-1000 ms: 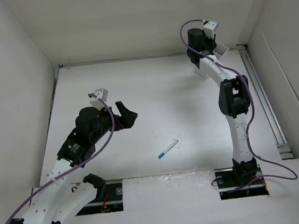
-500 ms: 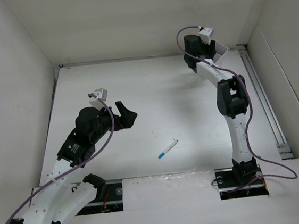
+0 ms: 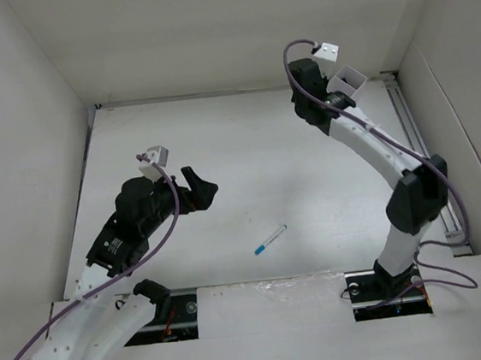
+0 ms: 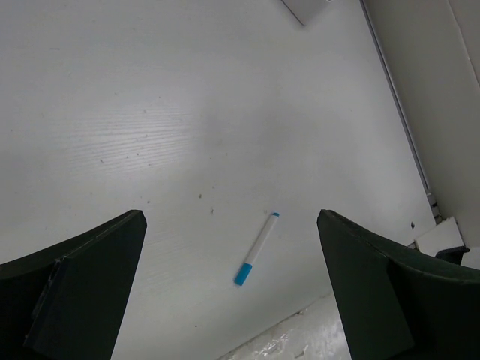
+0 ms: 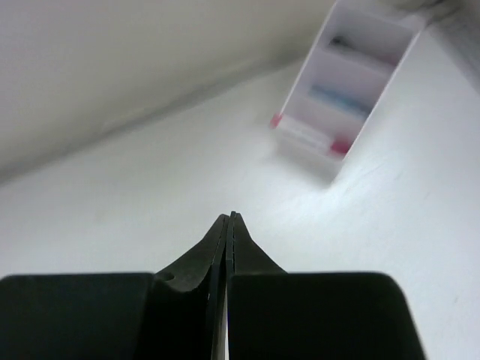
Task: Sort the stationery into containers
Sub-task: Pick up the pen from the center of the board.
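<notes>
White barrel, blue cap: the pen lies by itself on the counter, in the near half between the two arm bases and slanted, with its cap toward the near left. It looks light and stiff. The round, smooth barrel would probably roll or squirt out under a careless pinch. The best hold is likely across the middle of the barrel, fingers square to its length and brought right down to the surface, since it lies flat. Nothing touches it or crowds it.

Further back on the left, the left end effector hangs above the counter with its fingers spread wide and nothing between them. Its wrist view shows the pen low in the gap, ahead of the fingertips and well apart from them.

At the far right corner sits the box, a thin-walled white thing that would likely slide if nudged. The right arm reaches out to it, and the right end effector is clenched tight on nothing, its tips pointing at bare counter short of the box. That view is blurred: pink and blue show inside the dividers, but the pieces cannot be told apart. A rail runs down the right edge. For carrying the pen over, I judge the outstretched right arm the only real obstruction.
</notes>
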Motion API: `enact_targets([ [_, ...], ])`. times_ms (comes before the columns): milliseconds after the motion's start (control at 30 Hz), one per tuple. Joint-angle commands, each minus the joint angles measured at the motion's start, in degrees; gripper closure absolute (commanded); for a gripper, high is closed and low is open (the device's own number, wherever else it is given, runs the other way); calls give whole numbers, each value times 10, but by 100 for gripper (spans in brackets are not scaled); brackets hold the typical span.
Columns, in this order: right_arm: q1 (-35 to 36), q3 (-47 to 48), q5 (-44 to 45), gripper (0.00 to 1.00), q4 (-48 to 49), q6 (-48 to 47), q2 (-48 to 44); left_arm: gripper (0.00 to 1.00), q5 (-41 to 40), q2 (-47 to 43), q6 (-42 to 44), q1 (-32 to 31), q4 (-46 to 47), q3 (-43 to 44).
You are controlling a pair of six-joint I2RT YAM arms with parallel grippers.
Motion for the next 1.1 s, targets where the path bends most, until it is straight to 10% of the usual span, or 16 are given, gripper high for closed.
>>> enact_targets([
  [0, 42, -81, -183, 100, -180, 100, -60, 0, 1, -26, 5, 1, -7, 17],
  [67, 65, -157, -231, 100, -211, 127, -105, 0, 1, -34, -1, 1, -7, 10],
  [233, 139, -315, -311, 41, -262, 225, -188, 0, 22, -44, -12, 1, -7, -1],
  [333, 159, -386, -379, 30, -242, 274, -212, 0, 37, -44, -12, 1, 12, -12],
  [1067, 248, -391, -382, 54, -175, 390, -72, 0, 43, -75, -7, 1, 3, -12],
])
